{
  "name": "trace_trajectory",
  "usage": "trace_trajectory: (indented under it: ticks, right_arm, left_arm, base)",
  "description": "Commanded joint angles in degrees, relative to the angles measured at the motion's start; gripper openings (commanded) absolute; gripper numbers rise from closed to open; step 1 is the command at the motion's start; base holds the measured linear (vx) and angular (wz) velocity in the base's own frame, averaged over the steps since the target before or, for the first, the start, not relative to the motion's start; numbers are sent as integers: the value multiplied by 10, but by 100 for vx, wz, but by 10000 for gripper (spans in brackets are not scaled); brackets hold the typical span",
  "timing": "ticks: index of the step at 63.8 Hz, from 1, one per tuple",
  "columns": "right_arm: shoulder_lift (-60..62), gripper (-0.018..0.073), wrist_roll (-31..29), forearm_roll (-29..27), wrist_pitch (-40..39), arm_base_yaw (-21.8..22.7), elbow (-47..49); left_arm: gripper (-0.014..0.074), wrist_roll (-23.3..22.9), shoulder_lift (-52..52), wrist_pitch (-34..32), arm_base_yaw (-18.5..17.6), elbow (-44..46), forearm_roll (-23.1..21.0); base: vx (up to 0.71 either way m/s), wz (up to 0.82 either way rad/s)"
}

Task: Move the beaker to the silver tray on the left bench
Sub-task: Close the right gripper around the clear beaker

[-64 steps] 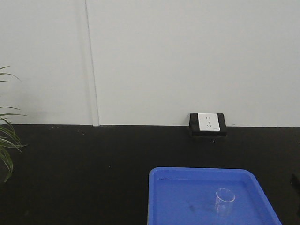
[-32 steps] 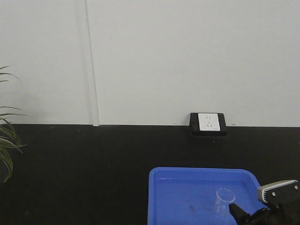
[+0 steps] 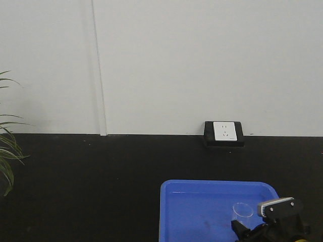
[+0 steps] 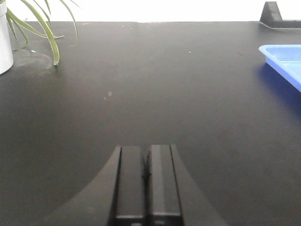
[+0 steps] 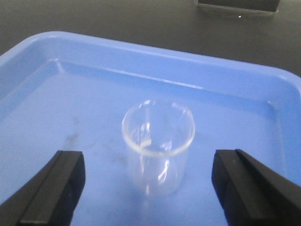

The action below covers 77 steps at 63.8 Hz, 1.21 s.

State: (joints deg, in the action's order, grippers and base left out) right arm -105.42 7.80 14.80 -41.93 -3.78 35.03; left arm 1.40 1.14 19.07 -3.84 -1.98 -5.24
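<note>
- The beaker, a small clear straight-sided glass, stands upright on the floor of the blue plastic tray, mouth up.
- In the front view it is right of the tray's middle, nearer the right rim than the left and set back from the far rim.
- The right gripper is spread wide, with one black finger to the left of the beaker and the other to its right.
- Blue tray floor shows between the glass and each finger, so neither touches it and the gripper grasps nothing.
- Faint dark smudges mark the tray floor just left of the beaker.
- The tray rests on the black bench, toward its right end. It is well forward of the back edge, where a white socket in a black housing sits against the white wall.
- The tray's near rim is cut off by the bottom of the front view.
- The left gripper hangs low over bare benchtop, its two fingers pressed flat together with nothing between them.
- From the left wrist camera, only a corner of the blue tray shows at the right edge, well apart from that gripper.
- A green-leaved plant in a white pot stands at the bench's far left corner.
</note>
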Motion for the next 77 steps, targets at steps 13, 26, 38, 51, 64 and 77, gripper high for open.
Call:
trace_trajectory:
  ticks: [13, 26, 38, 51, 64, 77]
  right_arm:
    - [-34, 592, 3, -4, -16, -1, 92]
    - [-63, 592, 16, -4, -2, -1, 123]
    - [-84, 592, 32, -3, -5, -1, 139]
    - [-90, 556, 32, -2, 3, -1, 144]
    - [-90, 361, 32, -2, 27, -1, 144]
    - [-85, 71, 32, -1, 9, -1, 144]
  left_arm:
    - [1, 0, 4, -48, 1, -10, -3]
    - [1, 0, 4, -48, 1, -10, -3]
    - [1, 0, 4, -48, 1, -10, -3]
    - [1, 0, 4, -48, 1, -10, -3]
    - [1, 0, 4, -48, 1, -10, -3]
    - [1, 0, 4, -48, 1, -10, -3]
  base:
    - [0, 0]
    - [0, 0]
    - [0, 0]
    - [0, 0]
    - [0, 0]
    - [0, 0]
